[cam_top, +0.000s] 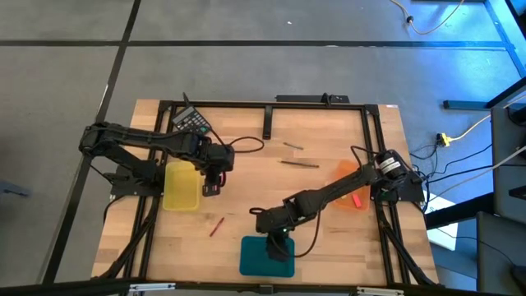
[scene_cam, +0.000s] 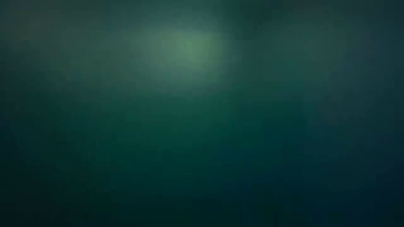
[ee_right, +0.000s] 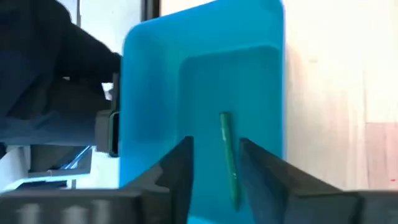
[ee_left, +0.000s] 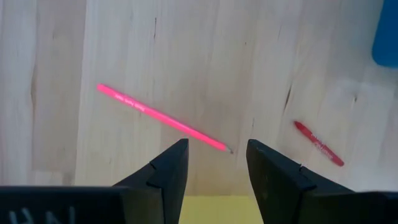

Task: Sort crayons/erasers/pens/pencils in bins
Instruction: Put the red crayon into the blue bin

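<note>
High view: left gripper [cam_top: 212, 182] beside yellow bin [cam_top: 182, 186]; right gripper [cam_top: 278, 247] over teal bin [cam_top: 254, 256]; orange bin [cam_top: 352, 187] on bench [cam_top: 246, 181].
Left wrist view: jaws spread above pink pen [ee_left: 161, 117]; red crayon [ee_left: 318, 143] nearby.
Right wrist view: jaws parted around green pen [ee_right: 228, 157] inside teal bin.

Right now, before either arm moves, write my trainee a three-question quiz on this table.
1. Which bin does the right tool hang over? A the orange bin; B the teal bin; C the yellow bin.
2. True or false: the pink pen lies inside a bin.
3. What long thin thing shows between the right tool's fingers?
Key: 1 B. 2 False: it lies on the bare table, ahead of the open left tool. 3 A green pen.
</note>
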You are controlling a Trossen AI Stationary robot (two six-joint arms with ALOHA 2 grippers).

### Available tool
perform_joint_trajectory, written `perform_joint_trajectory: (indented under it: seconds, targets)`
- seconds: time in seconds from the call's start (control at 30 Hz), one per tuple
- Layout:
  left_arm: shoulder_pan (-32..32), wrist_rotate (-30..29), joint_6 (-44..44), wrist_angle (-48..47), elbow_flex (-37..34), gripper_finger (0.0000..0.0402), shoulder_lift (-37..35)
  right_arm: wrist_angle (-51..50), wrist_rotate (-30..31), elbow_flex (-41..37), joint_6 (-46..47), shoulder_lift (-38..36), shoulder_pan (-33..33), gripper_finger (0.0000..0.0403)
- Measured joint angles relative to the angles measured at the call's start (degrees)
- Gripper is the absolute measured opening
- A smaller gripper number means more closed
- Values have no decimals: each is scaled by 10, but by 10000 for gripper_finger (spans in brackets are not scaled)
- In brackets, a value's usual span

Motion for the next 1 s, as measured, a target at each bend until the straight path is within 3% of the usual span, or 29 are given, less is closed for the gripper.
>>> perform_joint_trajectory:
  seconds: [0.13, 0.33, 0.5, 0.6, 0.83, 1.0]
  targets:
    - [-4, -1, -2, -5, 0, 156, 0, -104, 6, 52, -32, -8, -20, 163]
    - [-4, -6, -2, -4, 0, 156, 0, -336, 109, 146, -150, -13, -66, 162]
    - [-4, -17, -11, -5, 0, 156, 0, -453, 156, 159, -226, -15, -122, 160]
    - [-4, -22, -26, -5, 0, 156, 0, -464, 156, 124, -271, -24, -159, 160]
    - [-7, -24, -59, 24, 0, 156, 0, -355, 81, 39, -322, -33, -213, 160]
    - [-8, -24, -72, 54, 0, 156, 0, -253, 95, 7, -330, -33, -221, 160]
